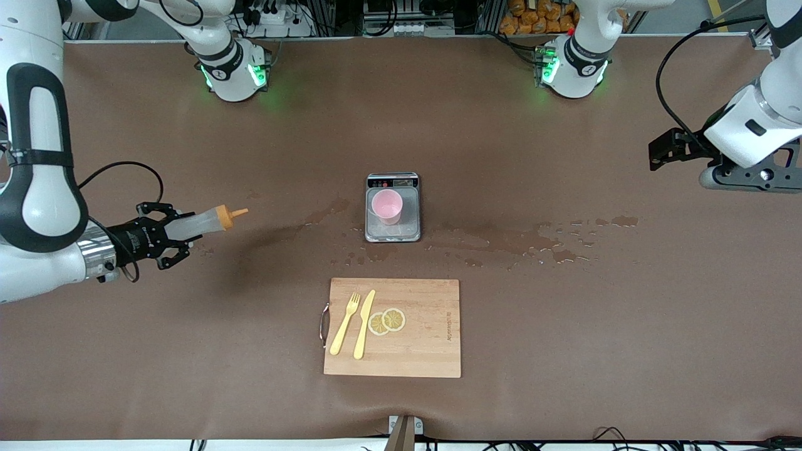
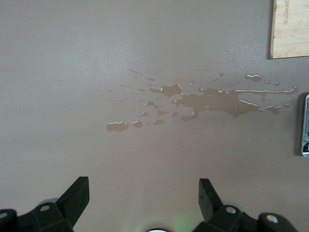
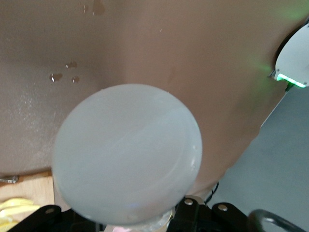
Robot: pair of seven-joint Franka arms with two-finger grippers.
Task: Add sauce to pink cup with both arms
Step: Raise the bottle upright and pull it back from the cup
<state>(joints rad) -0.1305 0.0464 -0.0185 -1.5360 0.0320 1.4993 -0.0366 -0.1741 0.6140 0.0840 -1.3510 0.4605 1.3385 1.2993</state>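
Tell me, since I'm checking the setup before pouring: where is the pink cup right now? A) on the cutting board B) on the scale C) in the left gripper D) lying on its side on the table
B: the pink cup stands upright on the scale, while the right gripper holds the bottle off toward the right arm's end of the table.

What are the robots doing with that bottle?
The right tool is shut on the squeeze bottle of sauce, holding it in the air on its side, over the table toward the right arm's end. The pink cup sits on a scale mid-table. The bottle isn't over the cup yet. The left tool waits open over wet spills.
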